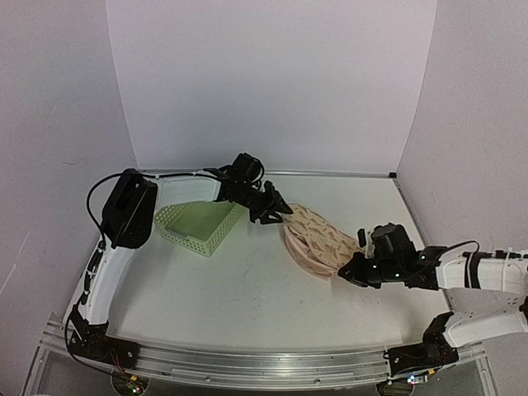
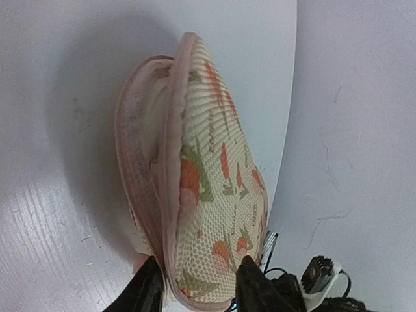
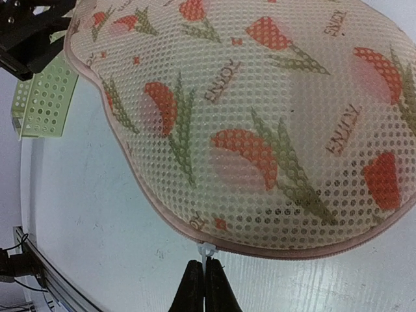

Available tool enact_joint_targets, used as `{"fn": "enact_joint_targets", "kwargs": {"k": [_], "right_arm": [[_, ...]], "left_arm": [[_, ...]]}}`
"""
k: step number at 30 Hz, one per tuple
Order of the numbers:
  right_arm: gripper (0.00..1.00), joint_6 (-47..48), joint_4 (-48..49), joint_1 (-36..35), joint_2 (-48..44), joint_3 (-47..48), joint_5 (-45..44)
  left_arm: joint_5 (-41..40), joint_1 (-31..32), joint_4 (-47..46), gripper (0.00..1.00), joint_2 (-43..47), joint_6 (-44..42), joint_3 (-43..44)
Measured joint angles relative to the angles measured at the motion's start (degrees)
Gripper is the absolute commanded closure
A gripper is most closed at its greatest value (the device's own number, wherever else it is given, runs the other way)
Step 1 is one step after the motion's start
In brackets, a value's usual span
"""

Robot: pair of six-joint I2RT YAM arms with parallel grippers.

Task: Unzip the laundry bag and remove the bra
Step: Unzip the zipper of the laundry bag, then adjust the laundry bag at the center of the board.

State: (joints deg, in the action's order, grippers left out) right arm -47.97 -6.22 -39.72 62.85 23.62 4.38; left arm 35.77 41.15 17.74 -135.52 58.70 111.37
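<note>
The laundry bag point(image 1: 318, 239), beige mesh with reddish and green motifs, lies right of the table's centre. My left gripper point(image 1: 280, 212) is opening at its far-left end; in the left wrist view point(image 2: 200, 276) the fingers are apart at the upper shell point(image 2: 208, 175). The seam gapes on one side and shows a pinkish layer point(image 2: 138, 156). I cannot tell whether that is the bra. My right gripper point(image 1: 348, 272) is at the bag's near-right edge. In the right wrist view it point(image 3: 205, 273) is shut on the white zipper pull point(image 3: 207, 250) at the bag's seam point(image 3: 273, 110).
The light green slotted basket point(image 1: 198, 224) stands just left of the bag, under my left forearm; its corner shows in the right wrist view point(image 3: 42, 97). White walls close the back and sides. The metal rail point(image 1: 247, 363) runs along the near edge.
</note>
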Motion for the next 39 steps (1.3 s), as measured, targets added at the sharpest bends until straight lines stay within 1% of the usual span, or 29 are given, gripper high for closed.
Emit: {"fn": "enact_joint_targets", "kwargs": {"k": [4,5,9,15,20,29,39], "right_arm": [[1.0,-0.85,2.32,-1.18,5.33,3.54,0.79],[1.0,-1.01,2.69,-1.46,6.4,4.63,0.87],[1.0,-1.18,4.5,-2.49,10.75,9.16,1.22],[1.0,-1.03,5.75,-3.32,17.84,15.08,2.08],[1.0,-0.28,6.12,-3.98,22.71,19.39,3.02],[1.0,0.87,7.06,-6.27,25.55,23.04,4.39],[1.0,1.42,7.02,-6.69,25.55,23.04,4.42]], "left_arm": [[-1.7,-0.87,1.36,0.41,0.11,-1.22,-0.07],[-2.03,-1.14,1.81,0.39,0.17,-1.77,-0.09],[-3.78,-1.75,3.63,0.38,2.08,-2.56,-1.09],[-6.05,-1.68,4.74,0.34,9.66,-3.26,-7.13],[-5.86,-0.72,4.83,0.31,14.34,-3.21,-10.16],[-3.15,3.43,4.85,0.24,14.75,-2.89,-11.61],[0.76,4.31,3.67,0.21,11.93,-1.64,-12.68]]}}
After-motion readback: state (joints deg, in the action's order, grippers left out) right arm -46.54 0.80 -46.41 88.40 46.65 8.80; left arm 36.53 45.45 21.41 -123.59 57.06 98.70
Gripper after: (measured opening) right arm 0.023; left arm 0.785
